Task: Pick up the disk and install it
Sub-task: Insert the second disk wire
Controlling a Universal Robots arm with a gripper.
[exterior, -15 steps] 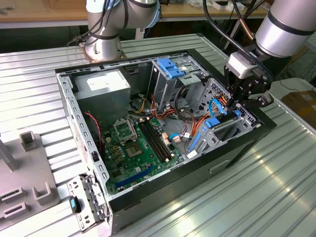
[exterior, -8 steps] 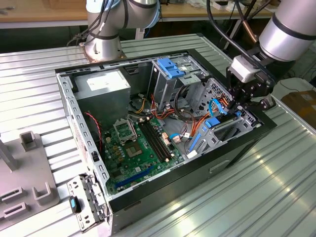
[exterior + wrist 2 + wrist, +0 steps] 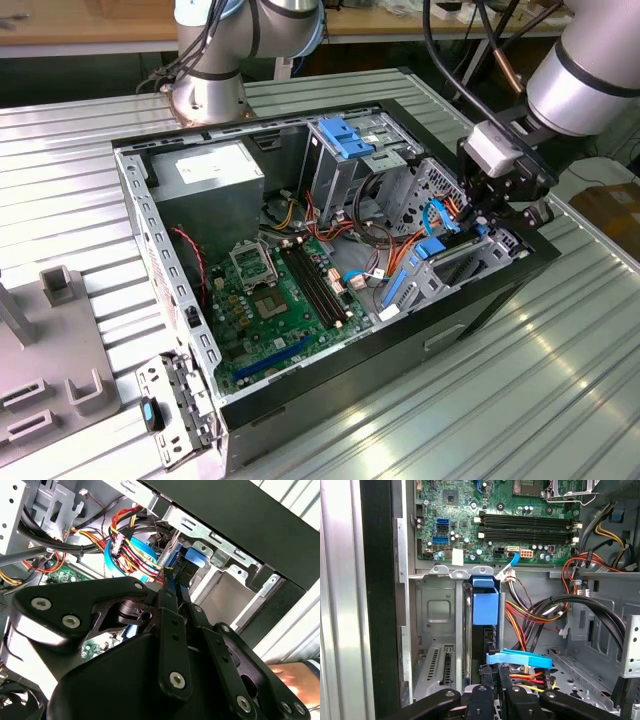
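The pincer is pinching the disk by its upper edge, standing on edge, partway down into the drive bay directly below. The install step is in hand; seating it calls for a straight, aligned push along the bay's rails.

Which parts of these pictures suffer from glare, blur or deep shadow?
Exterior view: glare streaks on the ribbed metal table. Second wrist view: the gripper body looms dark, and a hand at the edge is blurred. First wrist view: the motherboard is evenly lit; the case wall lies in shadow.
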